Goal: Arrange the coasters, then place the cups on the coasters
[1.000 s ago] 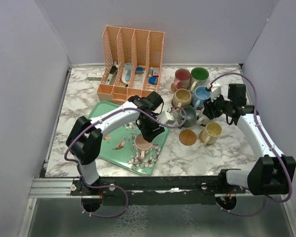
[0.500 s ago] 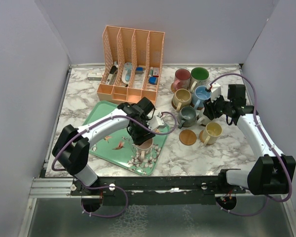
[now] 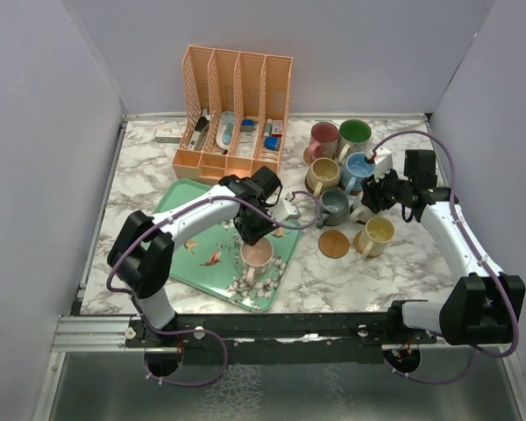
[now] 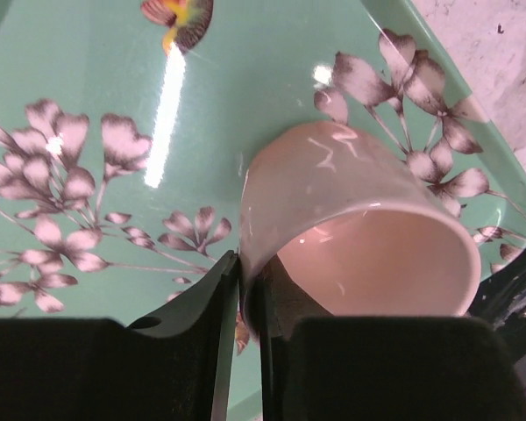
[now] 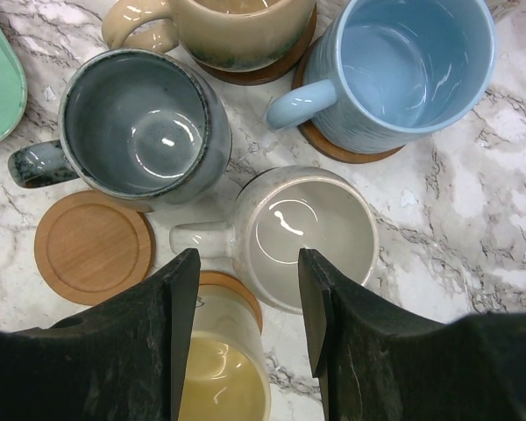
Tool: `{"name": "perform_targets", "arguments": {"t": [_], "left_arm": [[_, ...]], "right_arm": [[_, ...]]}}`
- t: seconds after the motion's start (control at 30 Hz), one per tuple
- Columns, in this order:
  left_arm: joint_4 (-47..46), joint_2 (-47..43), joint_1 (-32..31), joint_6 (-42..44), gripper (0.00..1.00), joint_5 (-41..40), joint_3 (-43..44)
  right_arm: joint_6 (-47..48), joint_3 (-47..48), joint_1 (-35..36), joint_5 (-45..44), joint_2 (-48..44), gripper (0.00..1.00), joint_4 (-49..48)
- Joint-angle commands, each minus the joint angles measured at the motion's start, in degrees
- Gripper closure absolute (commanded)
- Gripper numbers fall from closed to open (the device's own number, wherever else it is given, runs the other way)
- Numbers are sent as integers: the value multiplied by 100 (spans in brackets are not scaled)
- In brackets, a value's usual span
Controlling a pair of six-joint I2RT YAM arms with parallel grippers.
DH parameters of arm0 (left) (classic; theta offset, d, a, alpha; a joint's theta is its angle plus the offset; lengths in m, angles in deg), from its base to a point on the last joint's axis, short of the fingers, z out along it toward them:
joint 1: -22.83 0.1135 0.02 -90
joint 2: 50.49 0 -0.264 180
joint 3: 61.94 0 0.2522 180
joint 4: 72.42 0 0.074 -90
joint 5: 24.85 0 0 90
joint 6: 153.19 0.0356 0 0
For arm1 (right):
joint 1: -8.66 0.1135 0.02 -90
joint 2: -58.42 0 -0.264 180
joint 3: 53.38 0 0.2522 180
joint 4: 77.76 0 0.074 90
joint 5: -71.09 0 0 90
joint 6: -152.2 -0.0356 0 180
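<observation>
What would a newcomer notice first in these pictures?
The left claw pinches the rim of a pink cup on the green flowered tray, front left. On the right, the right claw hangs open above a cream cup, next to one bare coaster. A peach file rack stands at the back.
</observation>
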State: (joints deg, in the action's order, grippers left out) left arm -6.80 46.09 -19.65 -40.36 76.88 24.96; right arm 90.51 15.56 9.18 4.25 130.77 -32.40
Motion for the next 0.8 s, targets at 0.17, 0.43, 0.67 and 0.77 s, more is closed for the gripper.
{"name": "perform_targets", "arguments": {"t": [0.17, 0.43, 0.67, 0.77], "left_arm": [[648, 566, -64, 92, 100, 379, 1149], [1051, 893, -318, 252, 100, 678, 2483], [1245, 1597, -723, 223, 100, 774, 3785], [1373, 1985, -928, 218, 100, 748, 4440]], "right_arm": [[-93, -51, -25, -515, 41, 51, -269], [-243, 36, -25, -797, 146, 51, -288], [-383, 22, -85, -1109, 99, 51, -485], [-486, 29, -178, -1192, 77, 51, -544]]}}
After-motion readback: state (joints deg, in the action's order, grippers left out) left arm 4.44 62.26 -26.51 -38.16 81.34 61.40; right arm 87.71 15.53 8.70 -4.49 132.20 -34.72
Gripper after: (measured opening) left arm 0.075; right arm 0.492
